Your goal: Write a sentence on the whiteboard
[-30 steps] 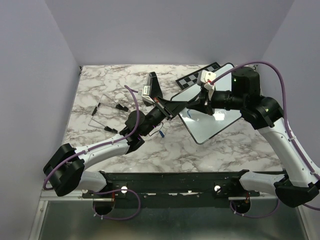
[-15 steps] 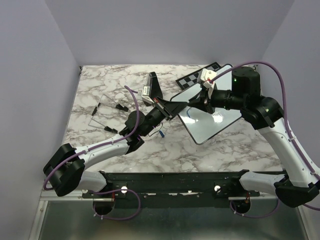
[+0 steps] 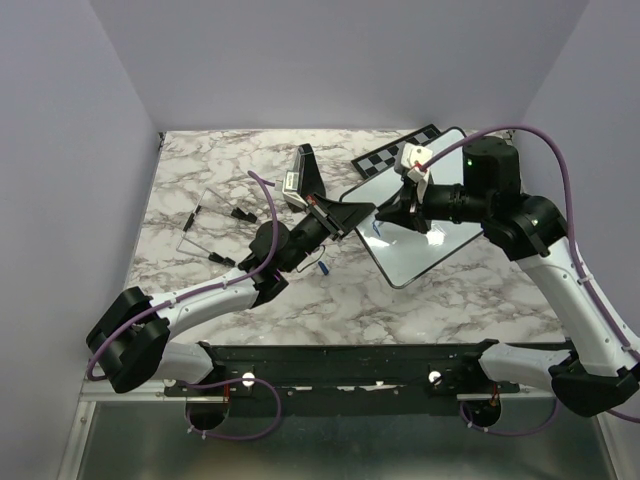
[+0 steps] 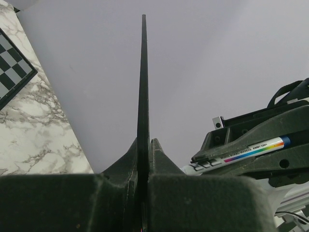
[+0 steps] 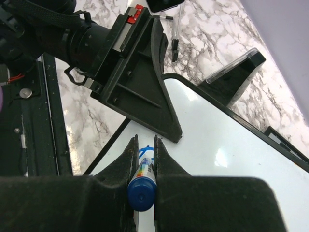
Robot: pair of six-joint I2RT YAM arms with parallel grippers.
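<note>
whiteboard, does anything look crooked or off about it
The whiteboard lies turned at an angle to the table edges, its far corner right by the checkered board; whether they overlap is unclear. The left fingers pinch its rim and the right fingers hold a marker at its left corner. Nothing looks spilled or damaged.

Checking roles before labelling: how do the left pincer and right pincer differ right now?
The left pincer clamps the whiteboard by its thin rim; the right pincer clamps a marker. The left pincer sits at the board's edge; the right pincer hangs over its white face. Both are shut on something.
</note>
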